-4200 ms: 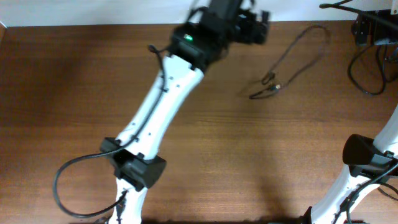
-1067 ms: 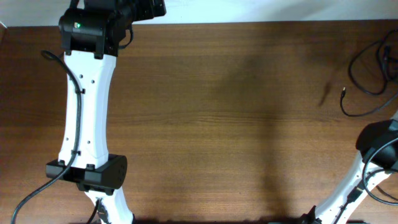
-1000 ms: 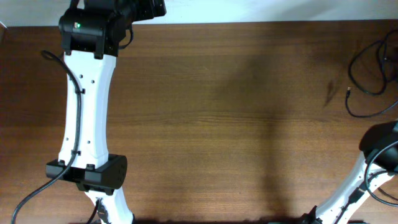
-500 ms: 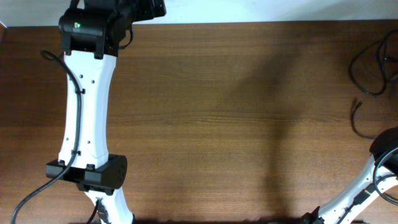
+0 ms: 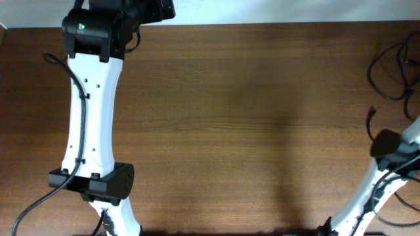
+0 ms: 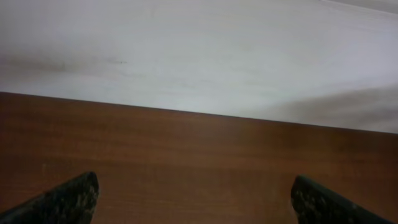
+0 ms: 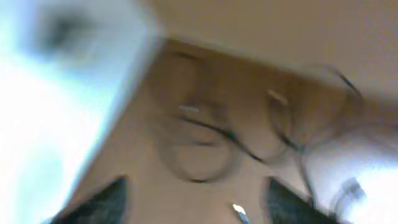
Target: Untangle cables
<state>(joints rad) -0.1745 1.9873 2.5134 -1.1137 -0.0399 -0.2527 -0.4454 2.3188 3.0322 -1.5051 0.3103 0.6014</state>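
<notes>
Cables (image 7: 200, 138) showed ahead of the right gripper (image 7: 196, 205) as blurred dark loops on the wood. Its two fingers stood apart with nothing between them, and a small pale plug end (image 7: 239, 211) lay close by. From overhead only one short strand (image 5: 369, 120) was visible near the right edge of the table (image 5: 262, 131), just above the right arm's dark joint (image 5: 387, 143). A thicker black wire (image 5: 384, 75) looped farther back. The left gripper (image 6: 196, 205), fingers wide apart and empty, hovered at the table's far back edge, well apart from the cables. The step looked like letting go of a strand just carried to the right. It called for opening the right gripper fully and leaving the strand there.
</notes>
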